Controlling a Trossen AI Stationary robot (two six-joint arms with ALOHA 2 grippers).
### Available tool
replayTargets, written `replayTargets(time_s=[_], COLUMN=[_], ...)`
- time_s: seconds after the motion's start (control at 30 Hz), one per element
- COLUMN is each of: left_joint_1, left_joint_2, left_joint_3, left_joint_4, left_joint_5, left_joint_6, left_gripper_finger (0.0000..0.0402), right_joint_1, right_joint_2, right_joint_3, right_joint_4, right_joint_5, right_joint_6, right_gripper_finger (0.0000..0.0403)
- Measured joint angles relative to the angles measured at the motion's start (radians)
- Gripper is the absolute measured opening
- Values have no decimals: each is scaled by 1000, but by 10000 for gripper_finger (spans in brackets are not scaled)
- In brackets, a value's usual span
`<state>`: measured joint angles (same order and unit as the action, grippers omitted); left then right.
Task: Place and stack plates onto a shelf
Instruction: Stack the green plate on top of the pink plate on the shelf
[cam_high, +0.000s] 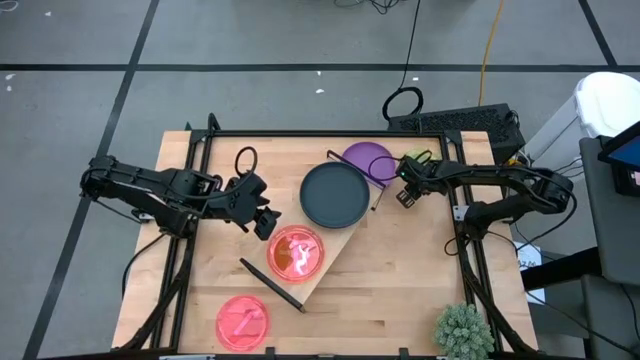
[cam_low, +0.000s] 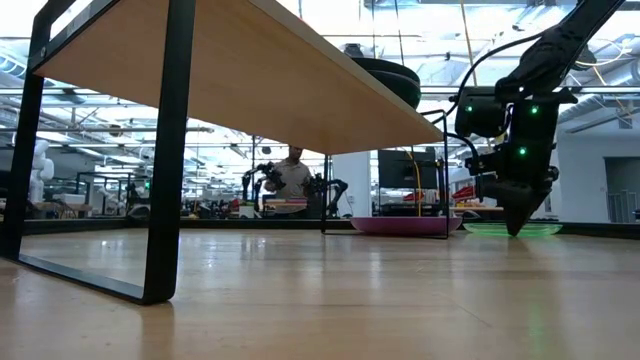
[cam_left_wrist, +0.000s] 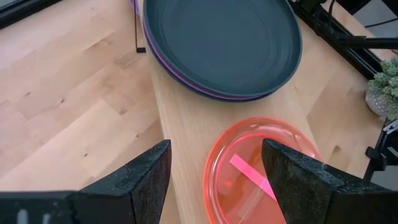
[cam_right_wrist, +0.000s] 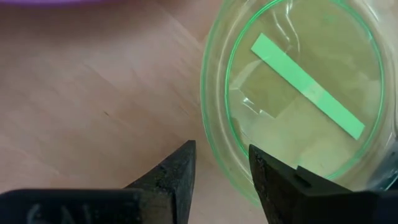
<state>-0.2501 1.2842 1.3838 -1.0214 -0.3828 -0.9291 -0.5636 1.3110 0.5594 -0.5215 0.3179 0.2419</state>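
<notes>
I see my left gripper (cam_high: 262, 222) spread wide at nine o'clock of the pink plate (cam_high: 295, 252) on the shelf (cam_high: 335, 250). A teal plate (cam_high: 335, 194) tops a purple one there. My right gripper (cam_right_wrist: 221, 174) straddles the lime-green plate's (cam_right_wrist: 298, 93) rim on the counter (cam_high: 400, 280), partly closed.

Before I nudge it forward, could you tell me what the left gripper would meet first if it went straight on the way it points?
Most likely the pink plate on the shelf: the open left gripper points at its near rim. Height above it is hard to judge.
</notes>
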Motion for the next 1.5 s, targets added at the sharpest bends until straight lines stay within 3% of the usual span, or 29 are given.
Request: replayTargets(time_s=[0.23, 0.6, 0.93, 1.3, 1.5], left_joint_1=[-17, -31, -31, -31, -31], left_joint_2=[0, 0, 0, 0, 1], left_joint_3=[0, 0, 0, 0, 0], left_joint_4=[0, 0, -1, -3, -4], left_joint_5=[-1, -10, -23, -106, -144], left_joint_6=[-24, -35, -31, -30, -40], left_gripper_finger=[255, 255, 255, 255, 255], right_joint_1=[0, 0, 22, 68, 99], right_joint_2=[2, 2, -23, -190, -287], right_joint_3=[-1, -2, -2, 32, 79], right_joint_4=[13, 35, 15, -71, -90], right_joint_5=[25, 22, 18, 23, 85], right_joint_6=[-19, -36, -46, -18, -42], right_gripper_finger=[102, 5, 1, 0, 0])
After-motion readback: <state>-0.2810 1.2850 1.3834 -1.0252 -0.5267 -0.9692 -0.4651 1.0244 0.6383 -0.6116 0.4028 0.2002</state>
